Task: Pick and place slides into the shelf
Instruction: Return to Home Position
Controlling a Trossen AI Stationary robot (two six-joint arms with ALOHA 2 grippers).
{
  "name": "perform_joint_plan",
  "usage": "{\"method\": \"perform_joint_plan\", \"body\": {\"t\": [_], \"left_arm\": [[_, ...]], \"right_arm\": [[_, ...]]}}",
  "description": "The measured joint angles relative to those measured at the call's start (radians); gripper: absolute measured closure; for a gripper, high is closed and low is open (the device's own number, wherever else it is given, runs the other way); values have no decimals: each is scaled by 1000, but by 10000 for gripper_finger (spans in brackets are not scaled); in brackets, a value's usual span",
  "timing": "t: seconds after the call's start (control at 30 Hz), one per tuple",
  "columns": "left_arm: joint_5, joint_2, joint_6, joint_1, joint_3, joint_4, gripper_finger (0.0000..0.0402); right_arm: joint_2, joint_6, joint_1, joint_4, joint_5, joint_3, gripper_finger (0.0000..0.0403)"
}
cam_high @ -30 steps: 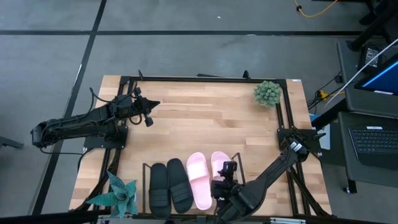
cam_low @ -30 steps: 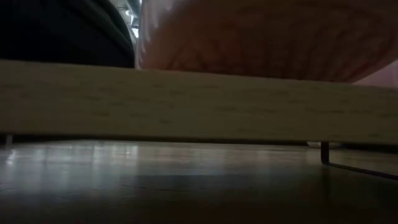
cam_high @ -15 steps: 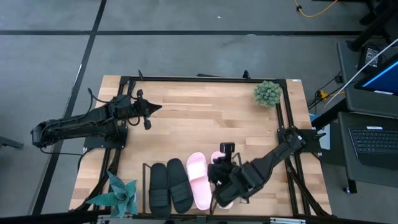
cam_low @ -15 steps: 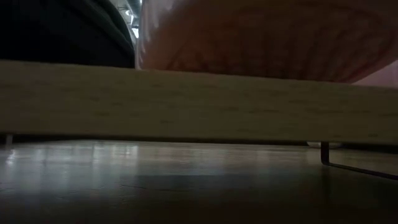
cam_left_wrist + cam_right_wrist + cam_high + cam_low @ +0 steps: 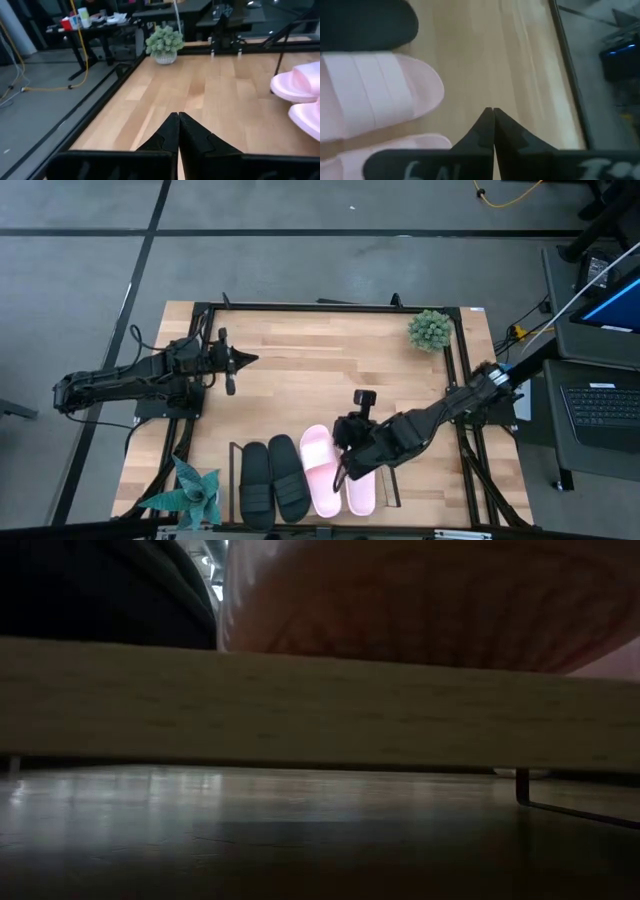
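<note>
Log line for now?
slides: four on shelf | left end effector: shut, left of table | right end effector: shut, empty, over pink slides

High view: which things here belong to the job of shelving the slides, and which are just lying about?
Part of the job: black slides, pink slides, shelf, right claw shut by the pink slides, left claw shut at the table's left side.
Just lying about: round green plant, spiky plant.

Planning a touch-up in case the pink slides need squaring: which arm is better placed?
Right, probably. The right pincer, shut, is at the pink slides' toe ends on the shelf; the left pincer, also shut, is over the table's left side, clear of the shelf.
</note>
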Motion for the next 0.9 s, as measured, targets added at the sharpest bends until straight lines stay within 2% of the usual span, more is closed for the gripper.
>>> {"method": "perform_joint_plan", "body": {"t": [0.2, 0.43, 0.63, 0.77, 0.9], "left_arm": [[1, -22, -12, -7, 0, 0, 401], [34, -33, -62, -7, 22, -3, 401], [118, -67, -36, -8, 75, -6, 401], [148, -146, -81, -13, 82, -69, 401], [145, -260, -111, -36, 82, -136, 401]], "right_arm": [[-208, -61, -30, 298, -36, -280, 401], [-505, -237, -85, 685, -167, -619, 401], [-726, -305, -169, 986, -319, -918, 399], [-828, -333, -212, 1171, -414, -1087, 400], [-894, -332, -229, 1241, -435, -1191, 398]]}}
